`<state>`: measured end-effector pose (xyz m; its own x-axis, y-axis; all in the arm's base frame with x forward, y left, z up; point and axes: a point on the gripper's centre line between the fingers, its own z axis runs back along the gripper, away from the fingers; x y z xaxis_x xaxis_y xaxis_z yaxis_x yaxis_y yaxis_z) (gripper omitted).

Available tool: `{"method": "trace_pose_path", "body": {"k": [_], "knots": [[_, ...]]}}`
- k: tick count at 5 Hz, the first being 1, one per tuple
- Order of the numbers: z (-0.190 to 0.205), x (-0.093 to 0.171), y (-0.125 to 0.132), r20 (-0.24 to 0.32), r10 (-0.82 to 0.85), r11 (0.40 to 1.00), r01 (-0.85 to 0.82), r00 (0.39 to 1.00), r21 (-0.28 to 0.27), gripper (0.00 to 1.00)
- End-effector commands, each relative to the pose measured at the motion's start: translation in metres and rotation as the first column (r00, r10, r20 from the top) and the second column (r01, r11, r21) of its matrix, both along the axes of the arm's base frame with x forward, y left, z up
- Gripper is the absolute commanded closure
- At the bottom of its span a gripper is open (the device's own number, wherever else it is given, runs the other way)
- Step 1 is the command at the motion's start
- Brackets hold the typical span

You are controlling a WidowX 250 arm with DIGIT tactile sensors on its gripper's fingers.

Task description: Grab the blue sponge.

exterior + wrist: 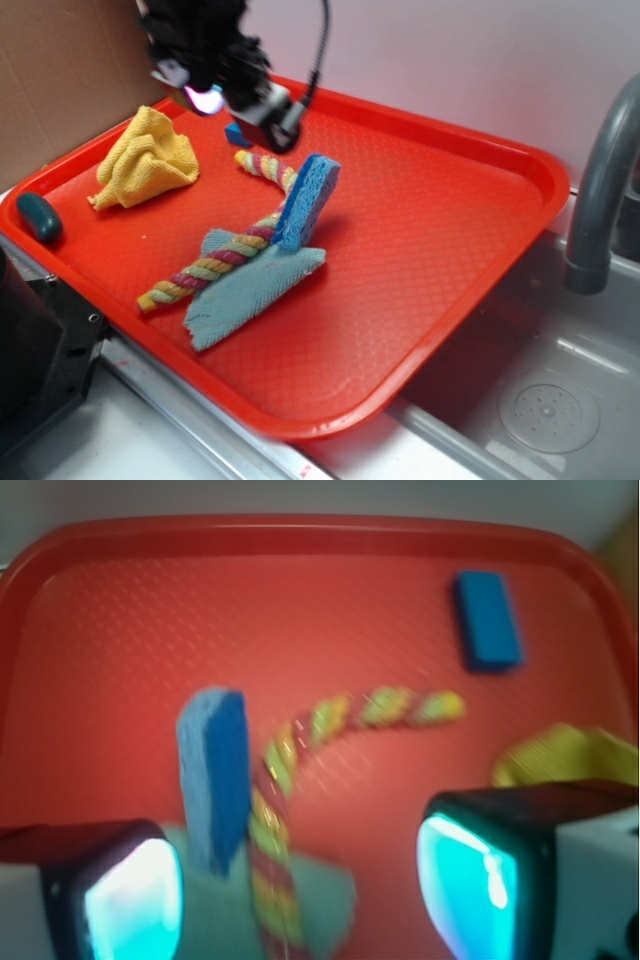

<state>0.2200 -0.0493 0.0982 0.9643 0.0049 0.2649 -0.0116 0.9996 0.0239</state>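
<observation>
While pincer (300, 890) gapes empty, blue sponge (306, 200) on edge, bare tray (440, 230) rightward.

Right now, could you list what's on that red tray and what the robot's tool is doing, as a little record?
tray: red plastic tray beside a sink
target: blue sponge, standing on edge, leaning on the rope
rope: striped rope, lying over the teal cloth
other items: yellow cloth, small blue block, dark teal object at the tray's edge
tool: tool open, raised above the tray, holding nothing
</observation>
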Motion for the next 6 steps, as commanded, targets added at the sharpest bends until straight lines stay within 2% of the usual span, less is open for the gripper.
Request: {"method": "trace_pose_path", "body": {"k": [1,2,3,4,5,6], "knots": [[-0.044,0.028,-0.010,-0.078,-0.053,0.999,0.053,0.996,-0.009,0.00],[-0.058,0.028,-0.014,-0.108,-0.051,0.999,0.050,0.993,-0.014,0.33],[-0.067,0.026,-0.015,-0.135,0.002,1.000,-0.003,0.991,-0.005,1.00],[-0.064,0.025,-0.013,-0.147,0.023,1.000,-0.020,0.989,0.022,1.00],[-0.059,0.025,-0.014,-0.161,0.011,1.000,-0.008,0.987,0.022,1.00],[-0.012,0.030,-0.002,-0.140,-0.040,0.999,0.044,0.989,0.027,1.00]]}}
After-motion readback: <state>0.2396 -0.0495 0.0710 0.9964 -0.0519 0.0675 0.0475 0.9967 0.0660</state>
